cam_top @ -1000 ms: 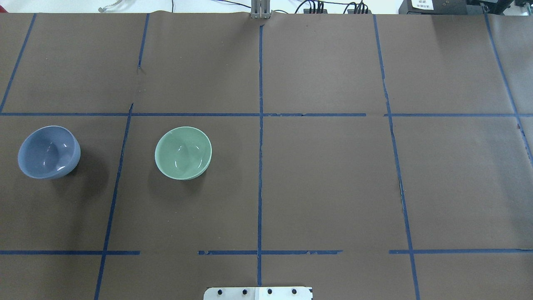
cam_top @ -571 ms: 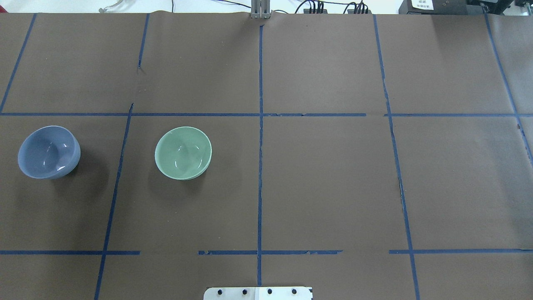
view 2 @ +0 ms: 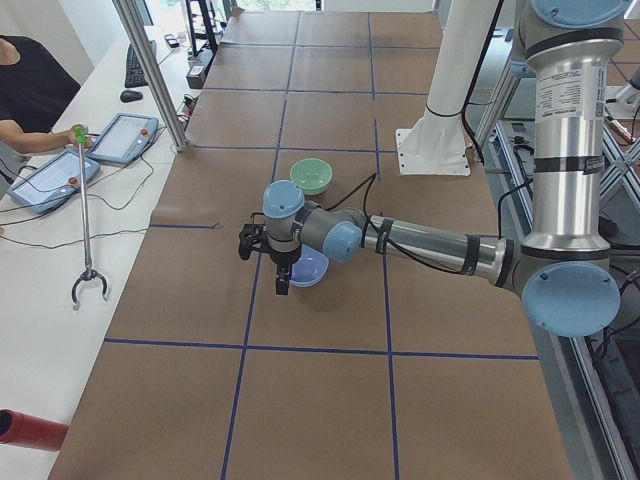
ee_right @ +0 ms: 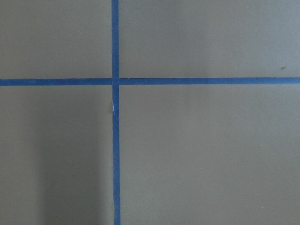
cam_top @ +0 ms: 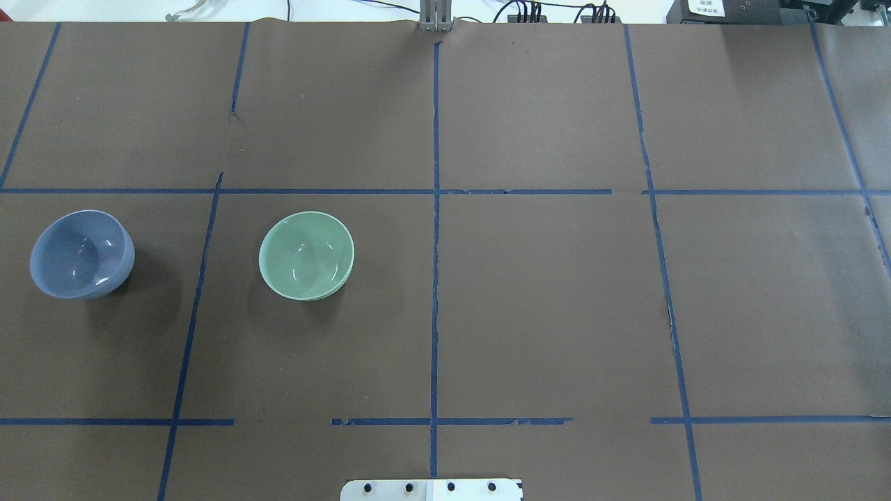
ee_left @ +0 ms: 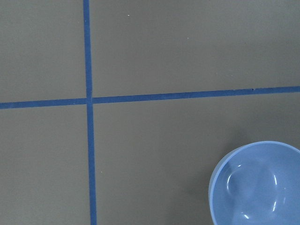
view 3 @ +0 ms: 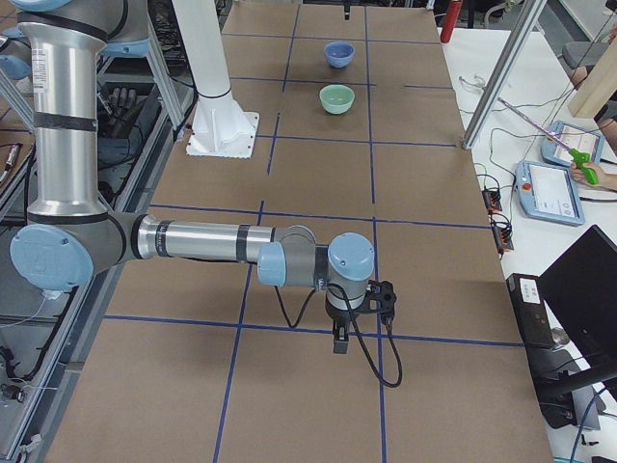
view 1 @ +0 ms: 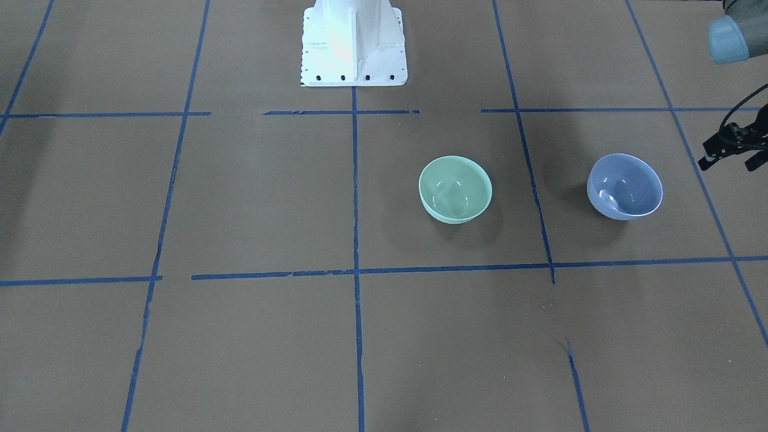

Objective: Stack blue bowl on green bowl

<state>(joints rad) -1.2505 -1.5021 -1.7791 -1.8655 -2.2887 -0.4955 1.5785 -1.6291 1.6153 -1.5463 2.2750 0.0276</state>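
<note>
The blue bowl [cam_top: 81, 255] stands upright at the table's left end; it also shows in the front view [view 1: 624, 186] and at the lower right of the left wrist view [ee_left: 258, 185]. The green bowl [cam_top: 306, 255] stands upright about a bowl's width to its right, apart from it [view 1: 455, 189]. My left gripper [view 2: 283, 288] points down beside the blue bowl [view 2: 308, 268], on the side away from the green bowl [view 2: 311, 175]; it is open. My right gripper [view 3: 339, 345] hangs over bare table far from both bowls [view 3: 338, 54]; it is open.
The brown table cover carries a grid of blue tape lines [cam_top: 435, 278]. The white robot base [view 1: 353, 42] stands at the table's near edge. A side bench with tablets [view 2: 120, 138] and a grabber tool [view 2: 88, 270] runs along the far edge.
</note>
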